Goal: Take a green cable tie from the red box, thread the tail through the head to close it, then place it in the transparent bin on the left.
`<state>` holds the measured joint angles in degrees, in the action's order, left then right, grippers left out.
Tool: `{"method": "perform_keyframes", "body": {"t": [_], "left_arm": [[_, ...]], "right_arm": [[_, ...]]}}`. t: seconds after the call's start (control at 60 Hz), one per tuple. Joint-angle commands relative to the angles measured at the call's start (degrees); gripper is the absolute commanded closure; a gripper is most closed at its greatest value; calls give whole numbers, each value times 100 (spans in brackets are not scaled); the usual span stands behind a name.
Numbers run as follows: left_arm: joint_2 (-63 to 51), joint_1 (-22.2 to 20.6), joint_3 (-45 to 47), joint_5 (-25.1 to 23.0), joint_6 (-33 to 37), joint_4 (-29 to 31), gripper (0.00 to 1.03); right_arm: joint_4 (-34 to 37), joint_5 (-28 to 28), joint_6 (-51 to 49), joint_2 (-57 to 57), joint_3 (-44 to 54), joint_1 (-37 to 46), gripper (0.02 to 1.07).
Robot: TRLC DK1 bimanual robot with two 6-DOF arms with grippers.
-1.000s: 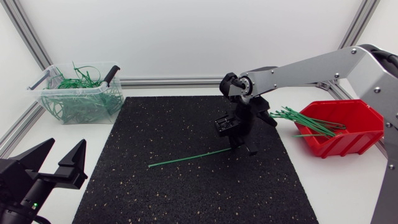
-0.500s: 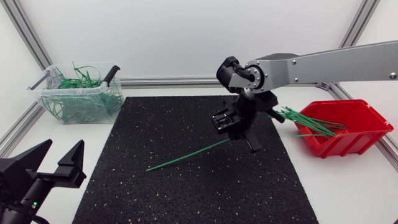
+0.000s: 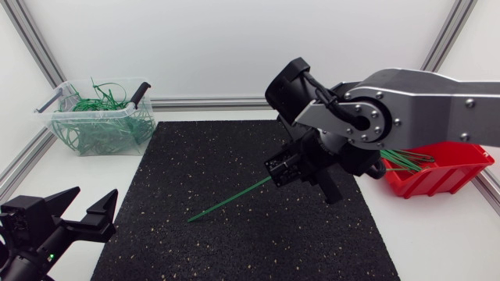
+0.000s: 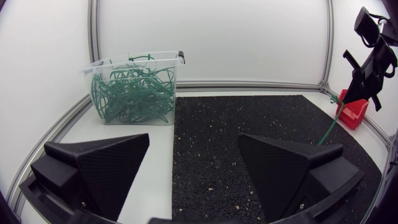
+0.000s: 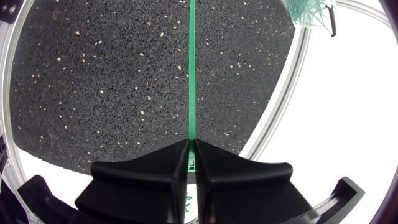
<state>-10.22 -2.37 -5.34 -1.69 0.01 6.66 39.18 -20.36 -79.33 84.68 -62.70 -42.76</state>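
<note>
- Head view: the right arm (image 3: 406, 101) reaches in over the black mat (image 3: 234, 250), its jaws pinched on one end of a single green cable tie (image 3: 234, 200). The strap slants away and down toward the mat's middle. Its far tip is at or just above the surface (we cannot tell which).
- The tie is straight, with no loop formed. More loose ties (image 3: 406, 160) lie in the red box (image 3: 457, 178), near the arm. The transparent bin (image 3: 101, 117) stands well apart at the far left of the worktop (image 3: 437, 250) and holds a tangle of green ties.
- The left jaws sit at the near left corner, spread wide and holding nothing.
- Left wrist view: both wedges stand far apart with bare mat between them. The right arm's tie (image 4: 329, 127) hangs off to one side, well ahead, and the bin is ahead on the other side.
- Right wrist view: the jaws are closed flat on the tie (image 5: 191, 74), which runs straight out ahead over the mat. Whether the gripped end is the head or the tail we cannot tell.
- Judgement: the pick from the mat looks done and threading is not yet begun. The next move calls for the left jaws to take the free end, so that the tail can be lined up square with the small head slot.
</note>
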Motion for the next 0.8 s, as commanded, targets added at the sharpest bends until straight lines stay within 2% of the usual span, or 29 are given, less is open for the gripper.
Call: {"method": "perform_keyframes", "body": {"t": [0.0,0.083,0.283,0.683,0.783], "left_arm": [[-77,-35,-292,-138,78,205,4],[-86,-97,-450,-217,131,363,4],[-657,-211,-916,-490,140,468,4],[-2467,-246,-1856,-2133,131,407,4],[-2872,-264,-2129,-2415,131,442,4]], "right_arm": [[-59,-258,-83,-268,232,-268,101],[-147,-645,-179,-435,284,-514,101],[-358,-1181,-425,-699,284,-944,101],[-763,-1515,-909,-910,232,-1498,101],[-780,-1568,-918,-910,205,-1621,101]]}}
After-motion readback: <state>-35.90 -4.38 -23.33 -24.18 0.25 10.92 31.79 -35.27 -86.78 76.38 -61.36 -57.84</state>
